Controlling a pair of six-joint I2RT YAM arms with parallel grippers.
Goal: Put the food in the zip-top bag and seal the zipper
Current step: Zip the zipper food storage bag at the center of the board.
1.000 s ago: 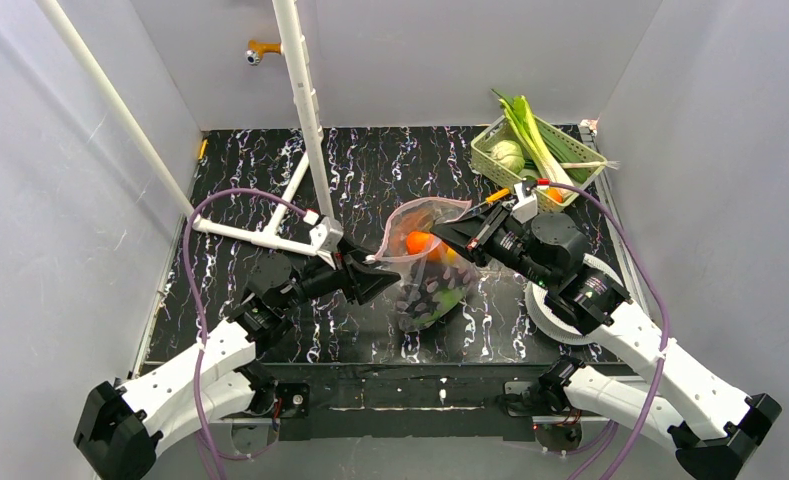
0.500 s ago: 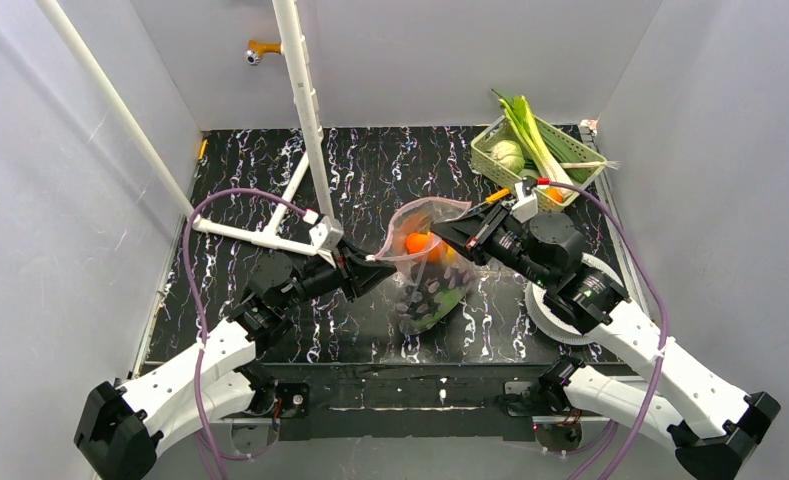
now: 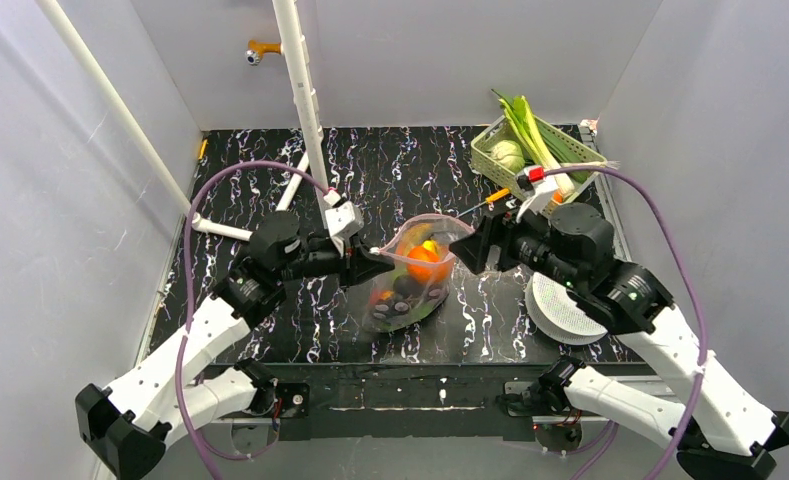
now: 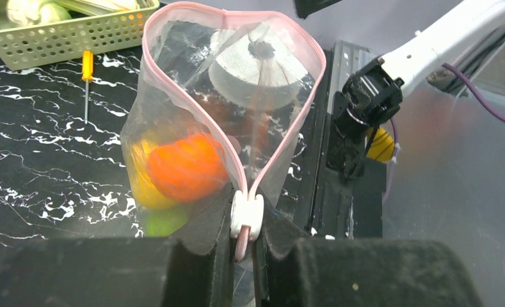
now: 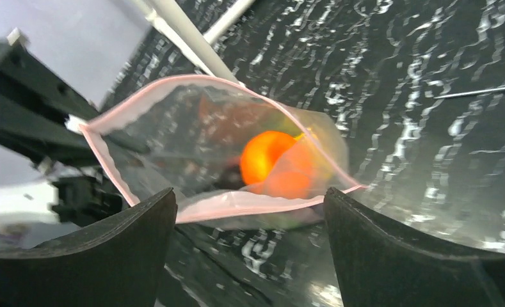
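Top: zip-top bag (image 3: pixel 410 290) lies mid-table btwn both arms, mouth open, food (image 3: pixel 425 262) inside.
Left wrist: left gripper (image 4: pixel 243 246) clamped on zipper (image 4: pixel 246 214) at its white clip end; pink strip loops open above.
Right wrist: right gripper (image 5: pixel 249 211) fingers wide apart, bag just ahead, nothing held.

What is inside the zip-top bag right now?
Through the clear zip-top bag show a round orange fruit, a yellow piece against it and a green piece. Something dark lies deeper in; crinkled plastic hides what it is and anything beneath.
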